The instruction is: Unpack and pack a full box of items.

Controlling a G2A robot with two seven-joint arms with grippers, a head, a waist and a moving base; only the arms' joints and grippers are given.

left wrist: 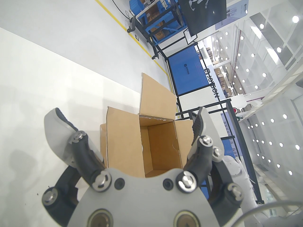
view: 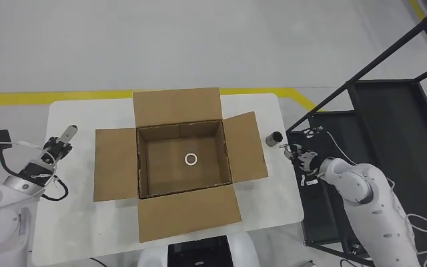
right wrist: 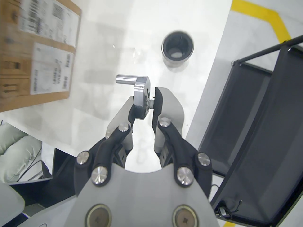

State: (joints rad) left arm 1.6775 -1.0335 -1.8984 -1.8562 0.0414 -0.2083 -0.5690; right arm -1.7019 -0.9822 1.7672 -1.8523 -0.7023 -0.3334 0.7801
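1. At the centre of the white table [view: 80, 113], seen from the top view, the cardboard box [view: 163, 170] sits open with its four flaps spread outward.
2. On the box floor lies a small pale ring [view: 191, 159], a little toward 3 o'clock of the middle and apart from every wall.
3. At 3 o'clock of the box, just past the tip of that side's flap, a short metal cylinder [view: 273, 139] stands upright on the table. The right wrist view looks into its dark hollow bore [right wrist: 177, 48].
4. At about 4 o'clock of the cylinder, near it but not touching, the right gripper [view: 291, 152] hangs over the table's edge. Its fingers are clamped on a small metal block [right wrist: 141, 93] that has drilled holes and a round pin sticking out sideways.
5. At 9 o'clock of the box, well apart from the flap there, the left gripper [view: 67, 135] is above the table's edge. In its own wrist view its fingers [left wrist: 59, 121] are spread wide with nothing between them, and the box shows beyond.
6. At 3 o'clock of the table, a black rack [view: 380, 113] stands on the floor.
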